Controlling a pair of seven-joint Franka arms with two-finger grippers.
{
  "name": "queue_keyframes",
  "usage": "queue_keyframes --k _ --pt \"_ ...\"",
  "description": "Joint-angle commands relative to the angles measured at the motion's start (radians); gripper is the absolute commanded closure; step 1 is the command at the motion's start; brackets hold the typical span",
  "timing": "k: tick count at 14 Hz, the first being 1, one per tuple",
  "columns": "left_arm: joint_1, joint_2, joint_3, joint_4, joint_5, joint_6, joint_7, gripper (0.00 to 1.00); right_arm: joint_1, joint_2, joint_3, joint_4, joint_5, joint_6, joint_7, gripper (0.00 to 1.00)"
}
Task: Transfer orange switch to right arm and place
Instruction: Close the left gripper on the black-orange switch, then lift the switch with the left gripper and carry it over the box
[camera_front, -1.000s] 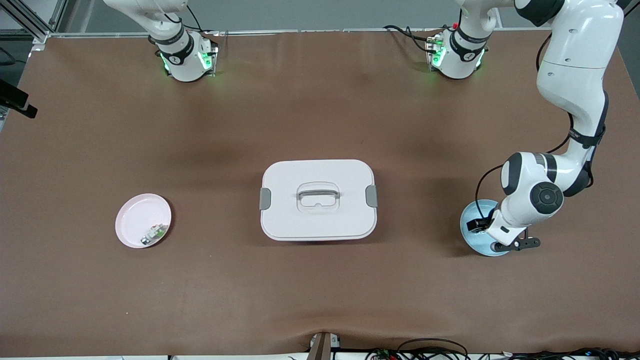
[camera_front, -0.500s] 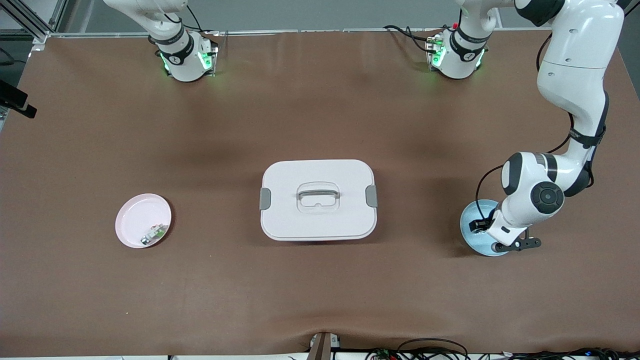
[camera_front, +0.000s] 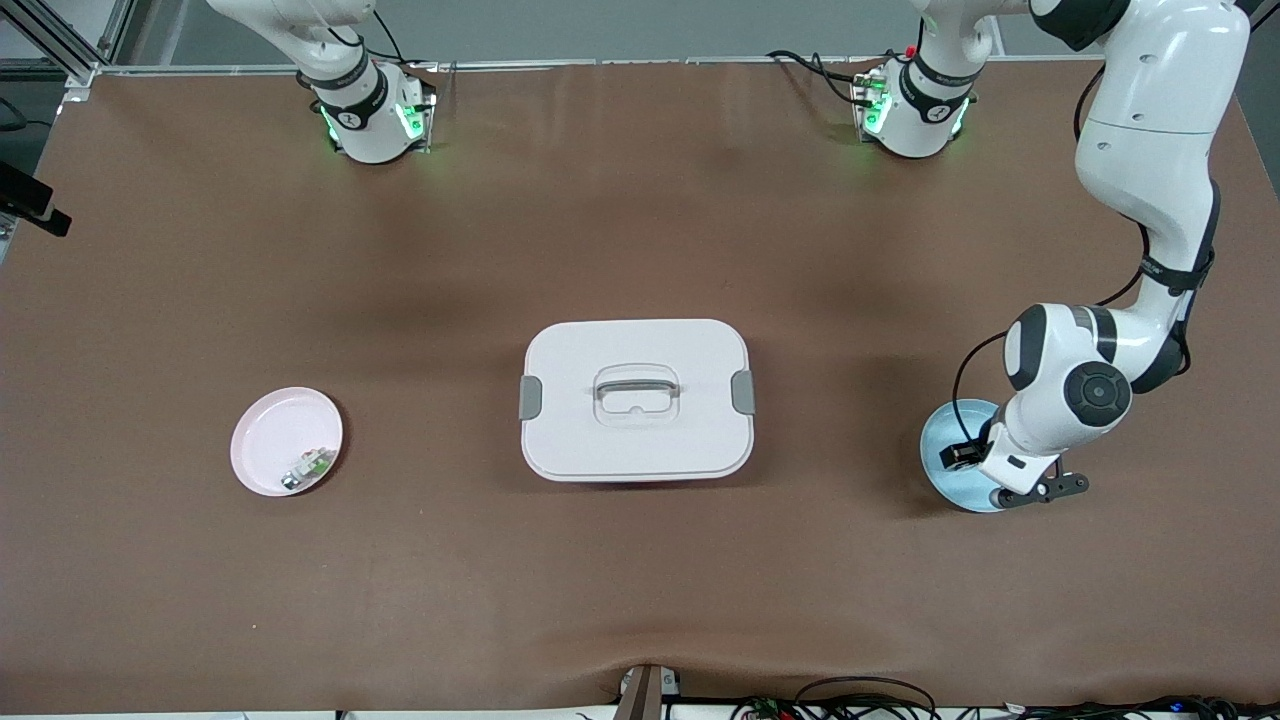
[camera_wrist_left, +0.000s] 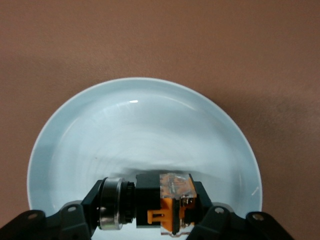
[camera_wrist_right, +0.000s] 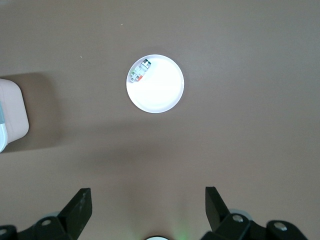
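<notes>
A: What took up most of the scene?

B: The table (camera_front: 640, 200), covered in a matte brown sheet. At its middle sat a pale pink box (camera_front: 636, 399), rectangular with rounded corners, smooth plastic by the look of it, with grey clips at both short ends and a recessed handle in the lid.

A: And the dishes?

B: Two round ones, well apart. A flat pink plate (camera_front: 275, 430) lay toward the right arm's end of the table, with a small green-white-silver part (camera_front: 307, 469) near its rim on the side closer to the front camera. A glossy light blue plate (camera_wrist_left: 145, 130), shallow and curved like a saucer, lay toward the left arm's end.

A: Where was the orange switch?

B: In the blue plate. The orange switch (camera_wrist_left: 167, 202) was a tiny blocky thing, black body with an orange middle section and a silvery ring at one end (the wrist view showed it best). The left claw (camera_wrist_left: 150, 222) was down at the plate with its dark fingers on either side of the switch, pressed against it.

A: The right claw?

B: The right claw (camera_wrist_right: 147, 210) hung high over the table above the pink plate, waiting, its black fingers spread wide with nothing between them.
</notes>
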Motion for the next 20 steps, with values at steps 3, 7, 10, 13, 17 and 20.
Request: queue_keyframes --k 3,7,10,13,17,20 --pt "0.005 -0.123 -0.024 0.026 -0.009 -0.225 -0.071 0.82 -0.017 0.01 0.012 0.016 0.0 -0.011 0.01 0.0" --pt "0.002 -0.17 -0.025 0.175 -0.18 -0.533 -0.13 0.81 -0.016 0.01 0.012 0.016 0.0 -0.011 0.01 0.0" --pt "0.002 -0.188 -0.025 0.285 -0.199 -0.678 -0.211 0.81 -0.016 0.01 0.012 0.017 0.0 -0.011 0.01 0.0" --pt "0.024 -0.241 -0.018 0.313 -0.303 -0.73 -0.323 0.81 -0.017 0.01 0.012 0.017 0.0 -0.012 0.01 0.0" --pt "0.1 -0.332 -0.019 0.313 -0.489 -0.764 -0.412 0.81 -0.017 0.01 0.012 0.017 0.0 -0.012 0.01 0.0" --pt "0.126 -0.377 -0.018 0.31 -0.691 -0.805 -0.52 0.81 -0.017 0.01 0.012 0.017 0.0 -0.012 0.011 0.0"
